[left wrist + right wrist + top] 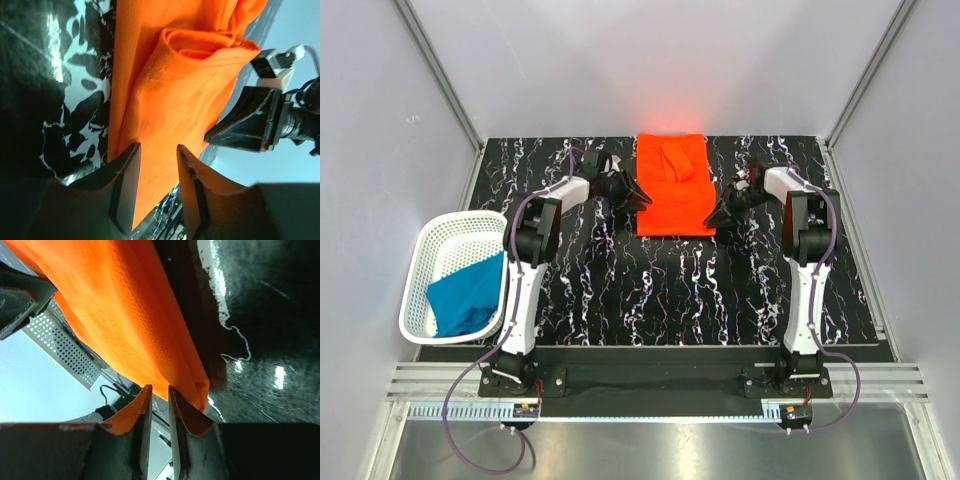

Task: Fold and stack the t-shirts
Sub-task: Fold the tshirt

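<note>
From above and behind the arm bases, the top external camera looks down and forward, distant enough to frame the entire table (620, 290). The left wrist camera sits just behind the left gripper (157, 150), facing rightward, tight on the orange-red t-shirt (175, 100). The right wrist camera, behind the right gripper (159, 390), faces leftward, equally tight. All three views share that shirt.
</note>
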{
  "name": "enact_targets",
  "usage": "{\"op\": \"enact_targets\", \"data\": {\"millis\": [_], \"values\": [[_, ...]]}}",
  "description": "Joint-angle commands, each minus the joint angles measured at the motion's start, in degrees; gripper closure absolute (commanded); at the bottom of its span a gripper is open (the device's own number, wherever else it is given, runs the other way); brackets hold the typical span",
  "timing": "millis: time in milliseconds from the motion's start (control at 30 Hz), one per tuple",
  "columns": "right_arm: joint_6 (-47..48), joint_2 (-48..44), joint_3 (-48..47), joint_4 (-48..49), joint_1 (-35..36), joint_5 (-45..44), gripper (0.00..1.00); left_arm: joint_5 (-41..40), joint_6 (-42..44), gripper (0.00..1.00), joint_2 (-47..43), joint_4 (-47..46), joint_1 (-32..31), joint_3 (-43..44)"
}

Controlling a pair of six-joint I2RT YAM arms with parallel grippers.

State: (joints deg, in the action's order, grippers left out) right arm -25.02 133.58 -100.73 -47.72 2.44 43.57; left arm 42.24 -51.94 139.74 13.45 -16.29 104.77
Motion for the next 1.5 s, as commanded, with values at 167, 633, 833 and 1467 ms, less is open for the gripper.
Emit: {"op": "enact_targets", "data": {"millis": [167, 633, 833, 1467], "values": [[0.5, -3.9, -4.1, 0.3, -0.4, -1.6, 0.71, -0.7, 5.3, 0.58, -13.9, 3.0, -3.5, -3.2], [-2.6, 1.7, -12.2, 0.4, -1.4, 0.5, 0.64, -3.8, 11.2, 0.63, -16.3, 1.0, -5.6, -23.0], [-5.9, 6.8, -21.6, 0.1, -4.0, 0.5, 0.63, -4.6, 13.0, 0.65, -16.8, 1.0, -5.7, -27.8], [1.2, 16.5, -36.5, -3.0, -5.1, -3.5, 0.46, -10.6, 15.2, 0.39, -13.6, 0.7, -0.7, -7.2]]}}
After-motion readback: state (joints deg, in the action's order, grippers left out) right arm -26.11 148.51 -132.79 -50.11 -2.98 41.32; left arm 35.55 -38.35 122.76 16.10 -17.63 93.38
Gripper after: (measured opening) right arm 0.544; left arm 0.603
